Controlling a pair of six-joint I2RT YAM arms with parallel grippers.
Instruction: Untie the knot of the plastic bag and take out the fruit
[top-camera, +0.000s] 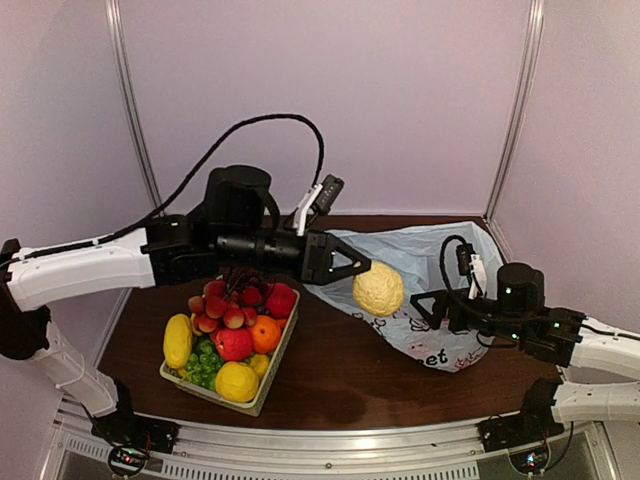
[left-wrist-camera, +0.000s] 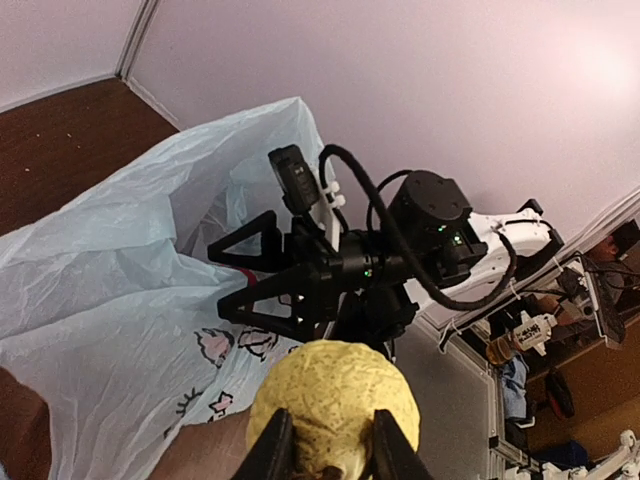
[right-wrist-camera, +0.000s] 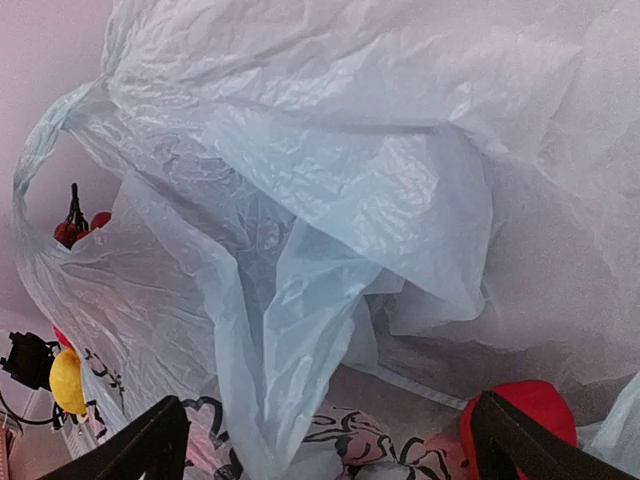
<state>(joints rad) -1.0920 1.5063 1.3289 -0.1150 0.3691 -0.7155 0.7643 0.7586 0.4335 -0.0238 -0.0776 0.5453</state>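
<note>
My left gripper (top-camera: 365, 268) is shut on a lumpy yellow lemon-like fruit (top-camera: 378, 289) and holds it above the table beside the plastic bag (top-camera: 430, 255). In the left wrist view both fingers (left-wrist-camera: 270, 450) press on the fruit (left-wrist-camera: 333, 395). The pale blue bag (left-wrist-camera: 120, 260) lies crumpled, with its dark print low on the side. My right gripper (top-camera: 428, 305) is open at the bag's near edge. Its jaws stand wide apart around loose film (right-wrist-camera: 330, 220), touching nothing. A red rounded thing (right-wrist-camera: 525, 400) shows by its right finger. One handle loop (right-wrist-camera: 40, 150) is visible, but the knot is out of view.
A pale green basket (top-camera: 262, 400) heaped with red, orange, yellow and green fruit stands on the brown table (top-camera: 340, 380) at the left front. A black cable (top-camera: 270, 120) arches over the left arm. Pale walls close in the back and sides.
</note>
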